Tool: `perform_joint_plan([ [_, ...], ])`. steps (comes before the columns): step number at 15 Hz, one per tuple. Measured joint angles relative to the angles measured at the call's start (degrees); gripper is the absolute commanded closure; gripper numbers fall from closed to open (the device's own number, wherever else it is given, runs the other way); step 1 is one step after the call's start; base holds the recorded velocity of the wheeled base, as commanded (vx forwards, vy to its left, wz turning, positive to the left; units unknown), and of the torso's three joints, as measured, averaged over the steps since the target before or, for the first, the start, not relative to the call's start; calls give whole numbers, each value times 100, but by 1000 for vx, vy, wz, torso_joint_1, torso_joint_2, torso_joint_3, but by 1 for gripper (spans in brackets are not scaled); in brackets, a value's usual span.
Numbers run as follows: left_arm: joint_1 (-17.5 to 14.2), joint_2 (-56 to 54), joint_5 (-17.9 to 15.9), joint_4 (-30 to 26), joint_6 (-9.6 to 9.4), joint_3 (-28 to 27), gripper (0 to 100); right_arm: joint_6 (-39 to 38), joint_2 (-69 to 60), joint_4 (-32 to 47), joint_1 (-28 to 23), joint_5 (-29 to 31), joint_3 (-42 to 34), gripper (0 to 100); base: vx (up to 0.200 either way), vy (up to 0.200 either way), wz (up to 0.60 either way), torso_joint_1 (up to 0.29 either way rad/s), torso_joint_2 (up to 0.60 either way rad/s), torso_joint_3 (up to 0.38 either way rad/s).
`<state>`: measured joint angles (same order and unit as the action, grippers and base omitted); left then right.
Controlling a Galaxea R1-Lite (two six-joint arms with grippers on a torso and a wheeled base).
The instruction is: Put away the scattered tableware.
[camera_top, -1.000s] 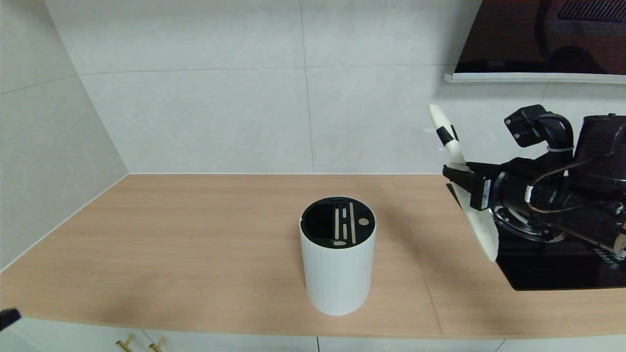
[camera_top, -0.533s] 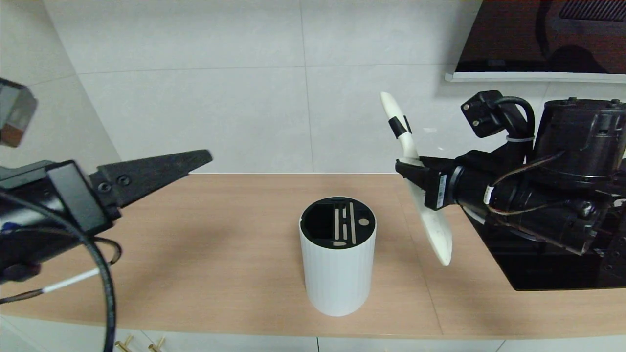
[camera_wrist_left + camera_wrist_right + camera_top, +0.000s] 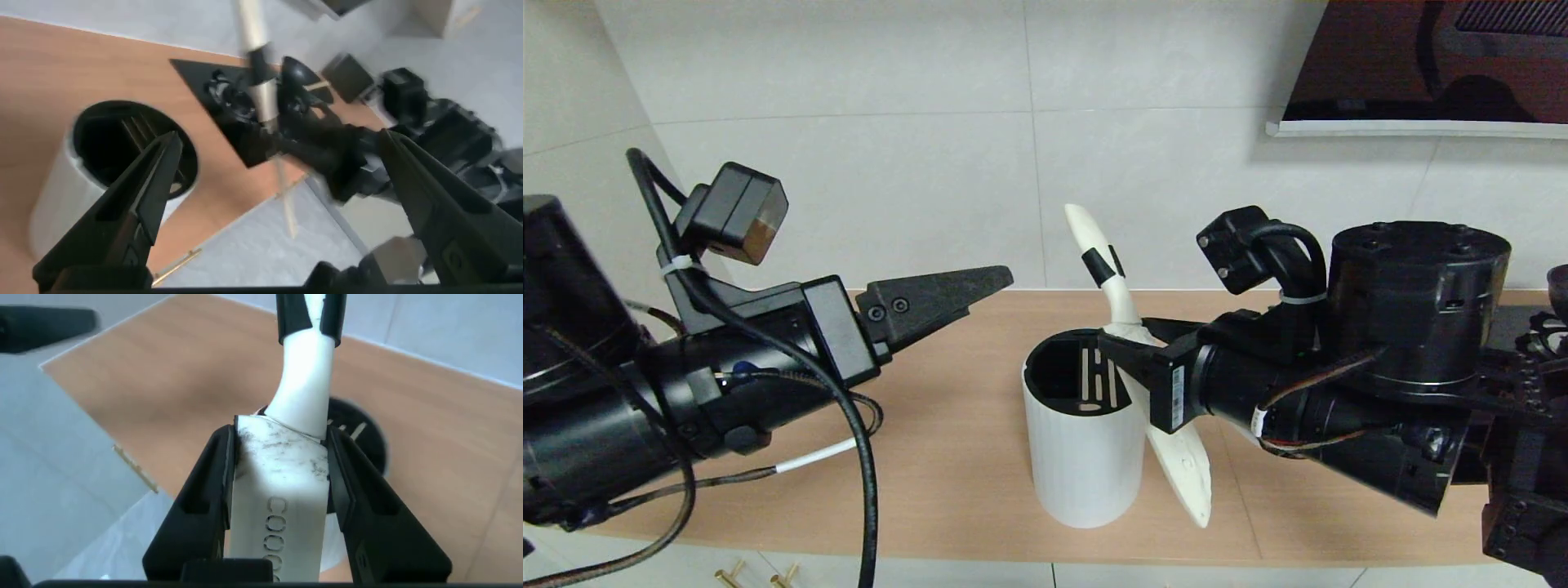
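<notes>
Right gripper [image 3: 280, 439] clamps a smooth white, seemingly ceramic knife [image 3: 1181, 467] near the ribbed cylindrical holder [image 3: 1078, 465]; left gripper [image 3: 279, 140] gapes.

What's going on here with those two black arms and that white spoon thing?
A two-armed robot is tidying kitchen tools. Its right gripper is clamped on a white paddle, held tilted with the blade down, right beside a white cylindrical holder on the wooden counter. The paddle is not yet in the holder's slotted top. The left gripper hovers open and empty on the holder's other side.
</notes>
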<state>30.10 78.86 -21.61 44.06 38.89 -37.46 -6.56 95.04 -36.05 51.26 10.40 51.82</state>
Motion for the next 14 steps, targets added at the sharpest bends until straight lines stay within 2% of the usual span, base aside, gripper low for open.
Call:
perform_joint_plan([
  [1, 27, 104, 11, 346, -2, 61, 0, -72, 38, -2, 151, 11, 2, 100, 0, 0, 0, 0, 0, 0],
  [3, 46, 289, 33, 650, -5, 168, 0, -154, 88, -13, 383, 16, 7, 100, 0, 0, 0, 0, 0, 0],
  [14, 289, 700, 137, 699, -22, 240, 0, -446, 341, -196, 1006, 117, 52, 100, 0, 0, 0, 0, 0, 0],
])
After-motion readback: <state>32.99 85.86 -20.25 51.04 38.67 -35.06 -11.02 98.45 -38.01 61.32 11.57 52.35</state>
